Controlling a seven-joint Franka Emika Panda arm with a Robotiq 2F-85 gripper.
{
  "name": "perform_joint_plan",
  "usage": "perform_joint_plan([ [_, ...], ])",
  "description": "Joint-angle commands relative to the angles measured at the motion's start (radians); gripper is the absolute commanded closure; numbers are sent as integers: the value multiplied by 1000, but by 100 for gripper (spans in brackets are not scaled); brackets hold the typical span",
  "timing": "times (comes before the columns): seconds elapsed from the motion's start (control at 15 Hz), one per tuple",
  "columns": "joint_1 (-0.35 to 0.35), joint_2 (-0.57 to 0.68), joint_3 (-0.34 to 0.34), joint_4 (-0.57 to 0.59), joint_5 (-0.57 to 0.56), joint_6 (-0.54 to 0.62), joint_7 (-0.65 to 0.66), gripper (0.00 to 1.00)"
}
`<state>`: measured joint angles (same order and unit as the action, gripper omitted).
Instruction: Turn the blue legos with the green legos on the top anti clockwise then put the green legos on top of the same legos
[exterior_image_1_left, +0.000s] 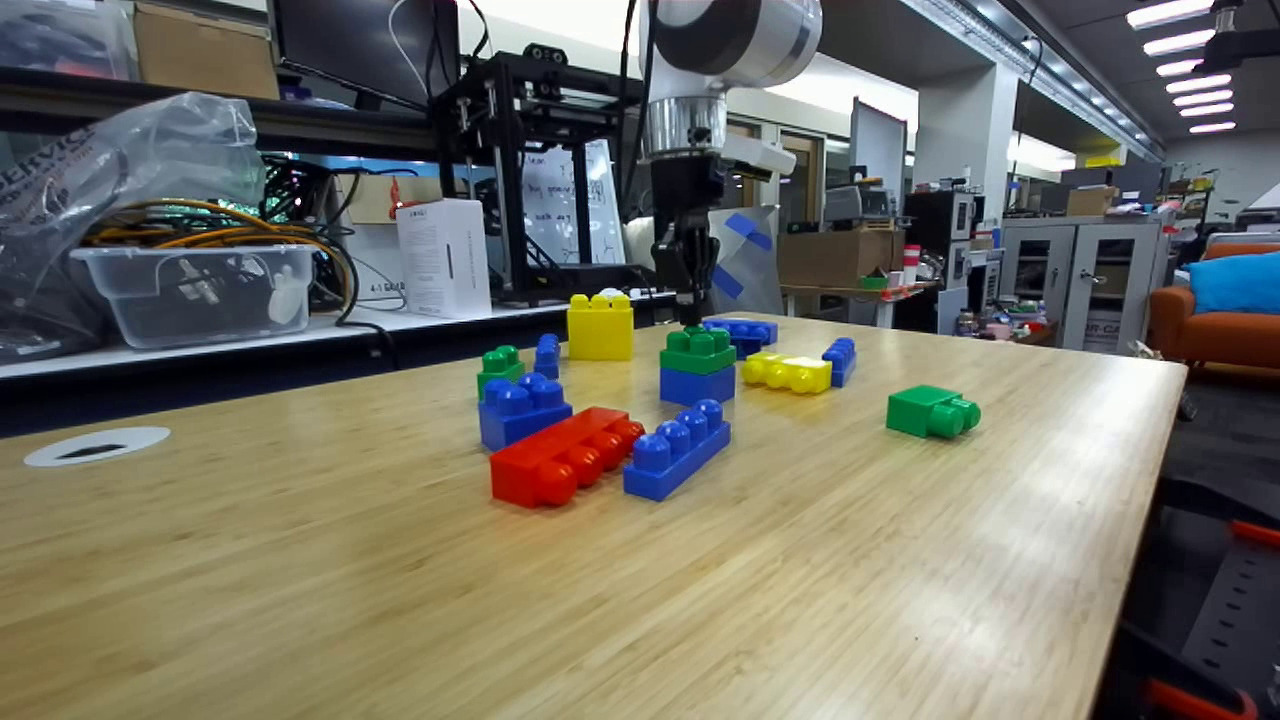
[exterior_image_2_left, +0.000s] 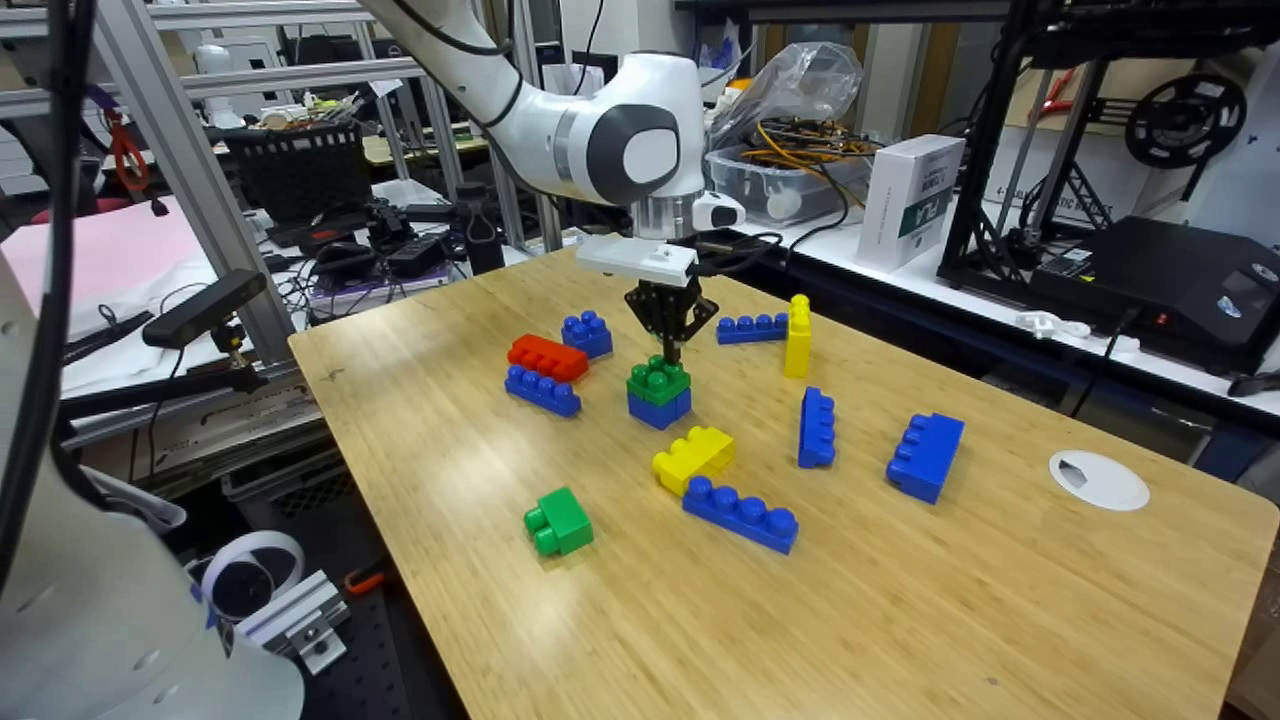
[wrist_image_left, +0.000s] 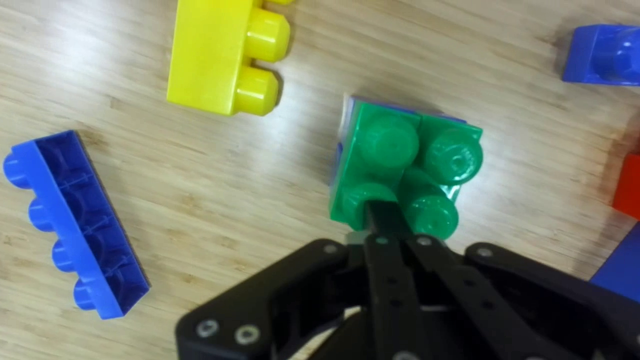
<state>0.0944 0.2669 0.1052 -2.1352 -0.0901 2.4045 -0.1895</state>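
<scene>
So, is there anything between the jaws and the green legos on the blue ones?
Nothing visible: the closed jaws are right at the top of the green legos, which sit on the blue legos. Whether the jaws touch is unclear.

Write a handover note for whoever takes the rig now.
Tool: shut, tips at the green top; contact unclear.
Things: green top sits on the blue base. Loose: tipped green, upright green.
Done: green is stacked on blue; whether the turn is made, can't tell.
Left: probably the anticlockwise turn, if not made, then perhaps a loose green on top.
</scene>
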Motion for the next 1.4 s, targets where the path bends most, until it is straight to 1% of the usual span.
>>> perform_joint_plan([
  [0.0,3,17,-9,-1,-25,8,21,100],
  [0.4,3,21,-11,-3,-25,14,20,100],
  [1.33,-21,42,-1,-17,10,62,-41,100],
])
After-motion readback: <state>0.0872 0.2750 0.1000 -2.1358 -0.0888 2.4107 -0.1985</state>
